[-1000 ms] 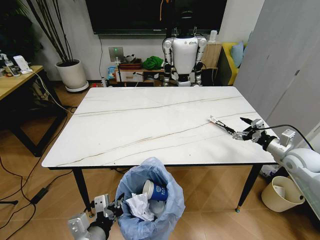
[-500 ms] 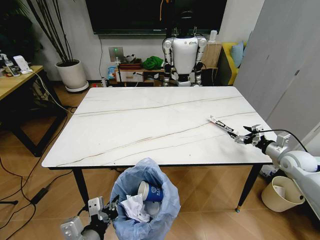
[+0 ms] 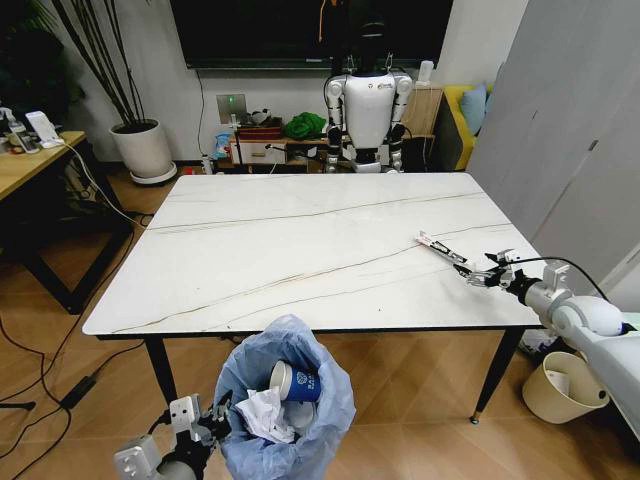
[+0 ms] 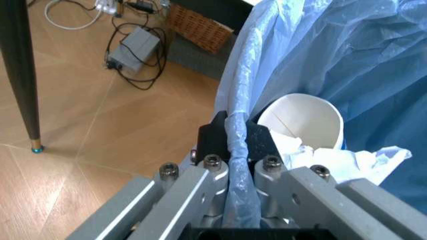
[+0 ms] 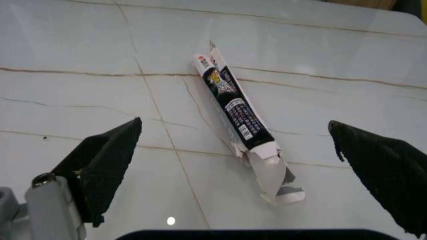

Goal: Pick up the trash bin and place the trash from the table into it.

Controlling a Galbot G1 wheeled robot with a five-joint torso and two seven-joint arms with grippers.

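The trash bin (image 3: 285,395), lined with a crinkled light-blue bag, hangs below the table's near edge. My left gripper (image 3: 205,425) is shut on its bag rim (image 4: 237,135). Inside lie a blue paper cup (image 3: 297,382) and white tissue (image 3: 262,415). The cup's white inside (image 4: 303,120) faces the left wrist camera. A thin white printed tube (image 3: 442,250) lies on the marble table (image 3: 300,240) near its right edge. My right gripper (image 3: 490,270) is open just beyond the tube's near end. The tube (image 5: 237,112) lies between and ahead of the dark fingertips (image 5: 107,165).
Another robot (image 3: 368,105) stands at the table's far side. A cream waste bin (image 3: 563,385) sits on the floor at the right. A plant pot (image 3: 145,150) and a yellow desk (image 3: 30,160) are at the left. Cables and a black table leg (image 4: 17,75) are near the bin.
The bin and my left gripper have moved slightly left. My right gripper has dropped closer to the tabletop by the tube's end.
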